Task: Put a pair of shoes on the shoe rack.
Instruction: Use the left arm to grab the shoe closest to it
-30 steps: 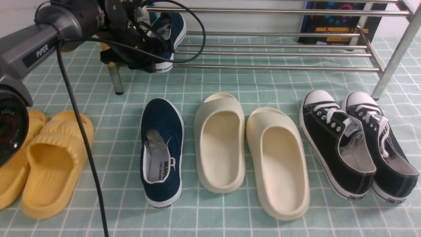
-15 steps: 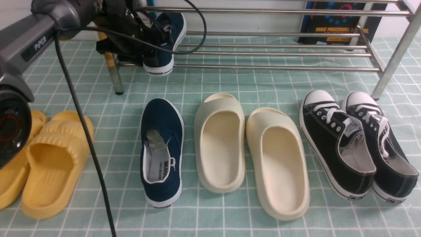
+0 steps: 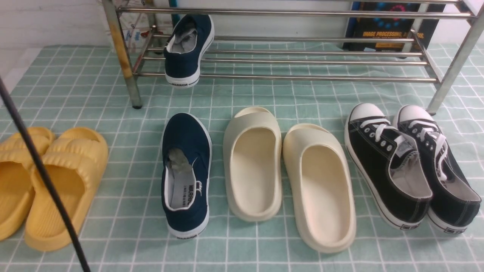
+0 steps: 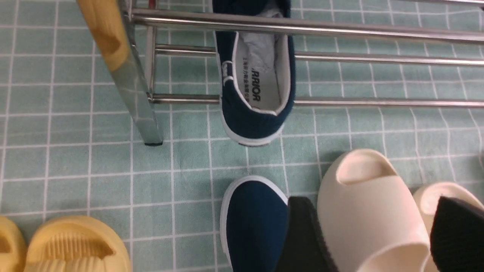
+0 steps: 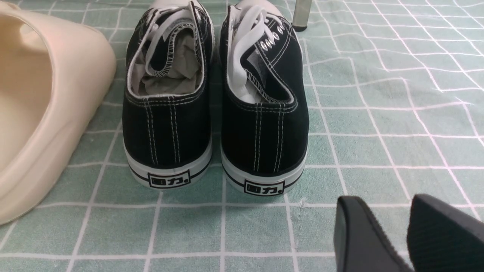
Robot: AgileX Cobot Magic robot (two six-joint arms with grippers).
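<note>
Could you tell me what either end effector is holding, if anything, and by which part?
Nothing is held: the left end effector and the right end effector are both open and empty.

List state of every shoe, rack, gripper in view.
First navy shoe: on rack's lower bars, heel out front.
Second navy shoe: upright on floor cloth.
Rack: holds one shoe.
Left gripper: open, empty.
Right gripper: open, empty.
Cream slides: on cloth.
Black sneakers: on cloth.
Yellow slides: on cloth.
</note>
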